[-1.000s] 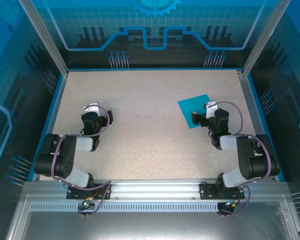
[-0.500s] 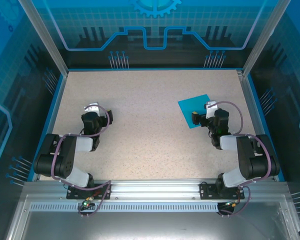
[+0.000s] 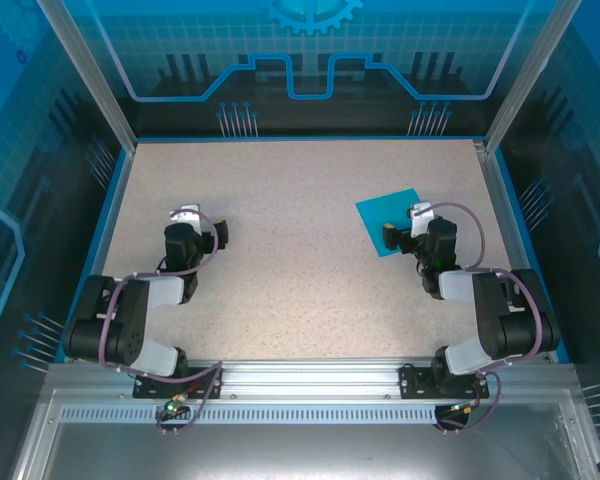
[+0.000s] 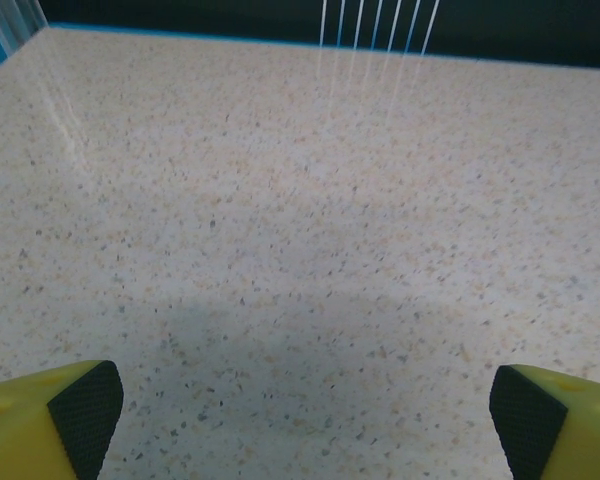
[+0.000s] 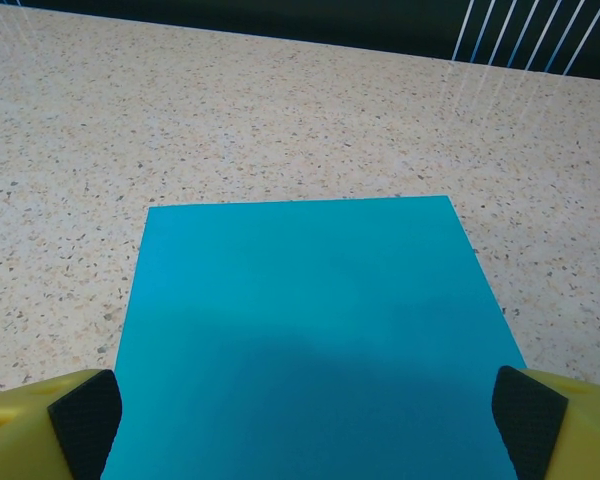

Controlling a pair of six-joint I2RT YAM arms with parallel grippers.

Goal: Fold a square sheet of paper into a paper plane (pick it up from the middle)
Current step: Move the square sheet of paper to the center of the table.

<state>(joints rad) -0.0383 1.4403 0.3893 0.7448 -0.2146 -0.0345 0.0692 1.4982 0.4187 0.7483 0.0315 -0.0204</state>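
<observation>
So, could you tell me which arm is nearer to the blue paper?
The right arm: its fingers are over the paper. The left arm is far to the paper's left.

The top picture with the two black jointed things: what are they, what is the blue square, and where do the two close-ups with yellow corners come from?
Those are two robot arms, bolted at the near edge of a speckled table. The top picture looks down from above and behind them, so the left arm is on the left and the right arm on the right. Each arm ends in a two-fingered hand with a small camera on its wrist, and the close-ups come from those cameras. The yellow corners are the hand's own fingers. The left hand is open over bare table. The right hand is open too, positioned over part of the blue square, which is a flat sheet of paper lying on the table. Nothing is held yet, and no fold has been made.
</observation>
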